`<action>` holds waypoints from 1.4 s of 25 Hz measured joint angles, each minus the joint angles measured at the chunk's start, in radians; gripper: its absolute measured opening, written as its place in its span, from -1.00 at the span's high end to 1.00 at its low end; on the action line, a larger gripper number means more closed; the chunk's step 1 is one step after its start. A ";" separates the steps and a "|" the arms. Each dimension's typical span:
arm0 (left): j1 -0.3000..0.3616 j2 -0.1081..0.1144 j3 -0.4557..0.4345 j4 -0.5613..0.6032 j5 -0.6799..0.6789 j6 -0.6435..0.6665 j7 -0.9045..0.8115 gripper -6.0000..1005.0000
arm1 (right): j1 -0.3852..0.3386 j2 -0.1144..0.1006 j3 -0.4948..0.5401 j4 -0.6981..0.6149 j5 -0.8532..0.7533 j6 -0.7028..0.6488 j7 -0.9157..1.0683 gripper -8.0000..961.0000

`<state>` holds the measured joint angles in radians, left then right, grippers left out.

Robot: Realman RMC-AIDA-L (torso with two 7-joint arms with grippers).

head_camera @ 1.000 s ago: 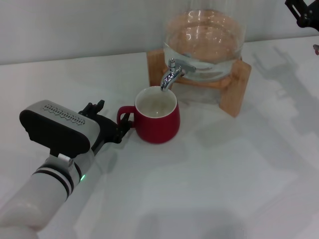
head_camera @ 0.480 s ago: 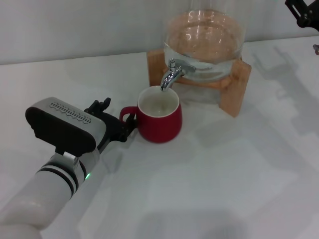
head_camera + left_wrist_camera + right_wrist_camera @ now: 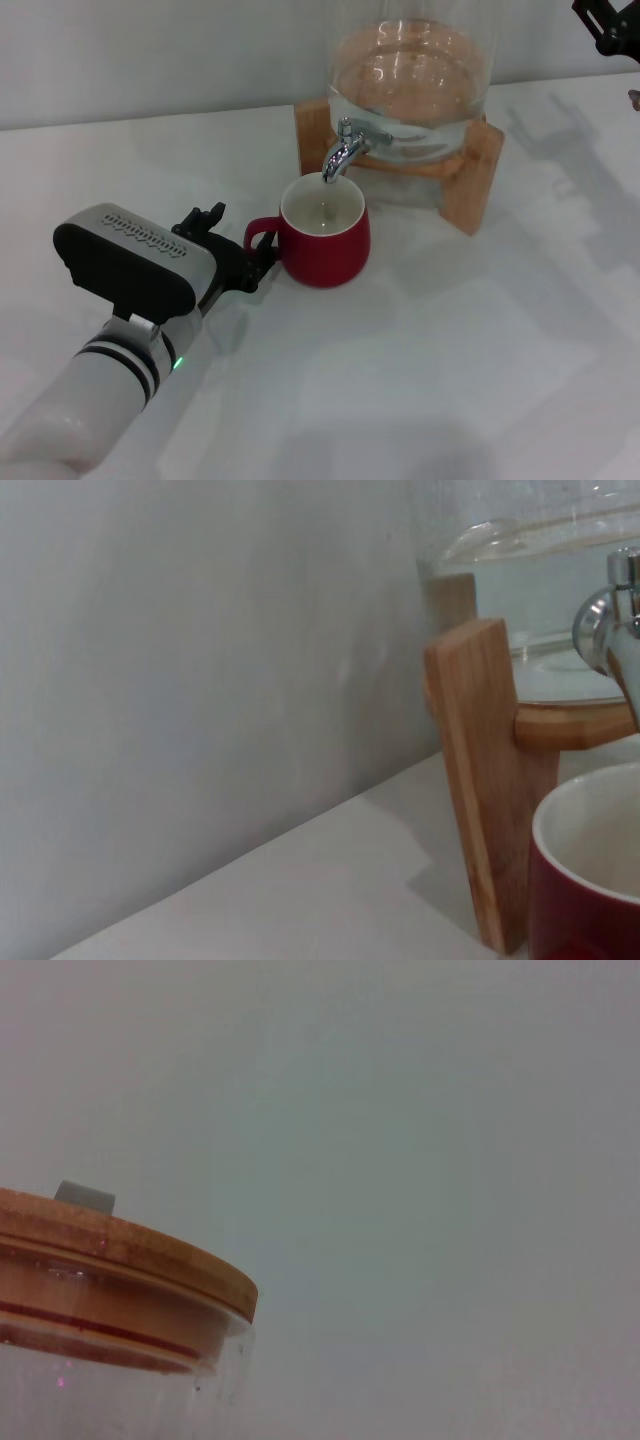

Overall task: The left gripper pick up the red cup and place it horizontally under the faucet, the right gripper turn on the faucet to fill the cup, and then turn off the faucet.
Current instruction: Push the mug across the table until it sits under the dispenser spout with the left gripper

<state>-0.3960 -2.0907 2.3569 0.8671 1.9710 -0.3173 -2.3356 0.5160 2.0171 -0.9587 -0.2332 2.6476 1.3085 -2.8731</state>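
Cup: squat glossy red ceramic cup (image 3: 325, 243) upright under curved chrome faucet (image 3: 343, 152), mid-surface.
Left claw (image 3: 246, 262): black fingers pinching the loop handle.
Right claw (image 3: 607, 24): far right corner; grip cannot be told.

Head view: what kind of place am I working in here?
Probably a lab or demo bench, not a real kitchen: a bare white table against a plain wall, holding only a glass jar on a wooden stand with a faucet, and a red cup beneath it.

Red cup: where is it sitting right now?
In the head view the red cup stands upright on the white table, directly beneath the faucet spout, with the left gripper at its handle.
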 joint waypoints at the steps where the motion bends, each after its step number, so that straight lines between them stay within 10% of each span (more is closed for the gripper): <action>1: 0.001 0.000 0.001 0.003 -0.016 0.000 0.015 -0.39 | 0.000 0.000 0.000 0.000 0.000 0.000 0.000 -0.44; 35: 0.069 -0.002 0.011 0.100 -0.153 0.000 0.232 -0.39 | -0.004 0.001 0.000 0.000 0.000 0.000 0.000 -0.44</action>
<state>-0.3267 -2.0923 2.3683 0.9671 1.8183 -0.3175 -2.1032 0.5115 2.0177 -0.9587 -0.2332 2.6477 1.3082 -2.8731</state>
